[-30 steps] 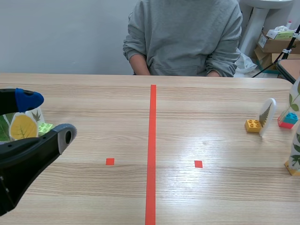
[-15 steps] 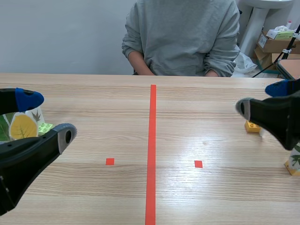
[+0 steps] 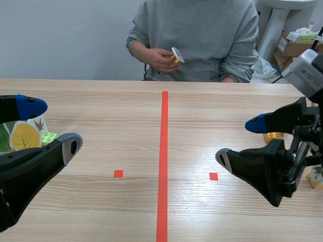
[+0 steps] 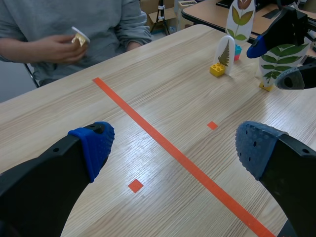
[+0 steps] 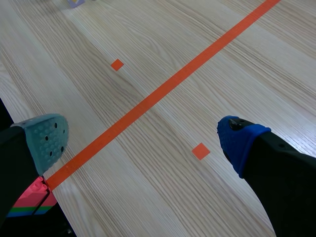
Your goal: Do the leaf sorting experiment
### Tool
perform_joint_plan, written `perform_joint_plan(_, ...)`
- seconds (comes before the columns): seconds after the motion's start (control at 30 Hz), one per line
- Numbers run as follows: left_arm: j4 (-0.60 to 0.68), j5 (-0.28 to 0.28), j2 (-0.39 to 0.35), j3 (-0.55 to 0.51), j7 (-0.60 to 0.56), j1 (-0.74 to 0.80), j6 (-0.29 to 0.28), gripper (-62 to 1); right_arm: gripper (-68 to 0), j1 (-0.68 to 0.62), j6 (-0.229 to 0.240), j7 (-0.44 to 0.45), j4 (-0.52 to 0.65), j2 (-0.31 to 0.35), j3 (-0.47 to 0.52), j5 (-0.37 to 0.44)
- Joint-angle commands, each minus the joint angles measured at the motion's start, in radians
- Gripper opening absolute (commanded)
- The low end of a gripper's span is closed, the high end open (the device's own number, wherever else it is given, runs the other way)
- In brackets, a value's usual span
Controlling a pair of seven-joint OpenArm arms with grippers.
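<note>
Reaching farther in from the right than half a second ago, the right gripper (image 3: pixel 238 141) is now hovering low over the wooden table (image 3: pixel 101 206), just right of the right-hand orange-red square mark (image 3: pixel 213 176). Its fingers are standing wide apart with nothing between them. Across the table, a person in a grey sweatshirt (image 3: pixel 202 30) is now lifting a hand (image 3: pixel 160 59) to chest height, pinching a small white card (image 3: pixel 176 54) on a yellow brick; earlier that hand was resting low. The left gripper (image 3: pixel 50 126) is staying where it was at the near left, also spread wide and holding nothing. Behind it, a yellow leaf card (image 3: pixel 24 137) is standing at the table's left edge beside a pale green brick (image 3: pixel 49 136). At the far right, a fern leaf card (image 4: pixel 224 52) is standing upright in a yellow brick (image 4: pixel 216 70). Just beyond it, a taller leaf card (image 4: pixel 240 14) is rising from a blue brick (image 4: pixel 237 51). Nearer, a green sprig card (image 4: pixel 276 61) is standing partly behind the right gripper. An orange-red tape line (image 3: pixel 163 161) is running down the table's middle.
</note>
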Motion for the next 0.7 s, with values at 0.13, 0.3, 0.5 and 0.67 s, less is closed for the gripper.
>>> perform_joint_plan(0.13, 0.012, -0.007, 0.005, -0.001, -0.016, 0.000, -0.002, -8.0, -5.2, 0.009, 0.008, 0.076, 0.013, 0.008, 0.004, -0.066)
perform_joint_plan(0.3, 0.012, -0.007, 0.005, -0.001, -0.016, 0.000, -0.002, -8.0, -5.2, 0.009, 0.008, 0.096, 0.013, 0.008, 0.004, -0.078)
perform_joint_plan(0.5, 0.012, -0.007, 0.005, -0.001, -0.016, 0.000, -0.002, -8.0, -5.2, 0.009, 0.008, 0.132, 0.013, 0.008, 0.004, -0.077)
perform_joint_plan(0.67, 0.012, -0.007, 0.005, -0.001, -0.016, 0.000, -0.002, -8.0, -5.2, 0.009, 0.008, 0.138, 0.013, 0.008, 0.004, -0.077)
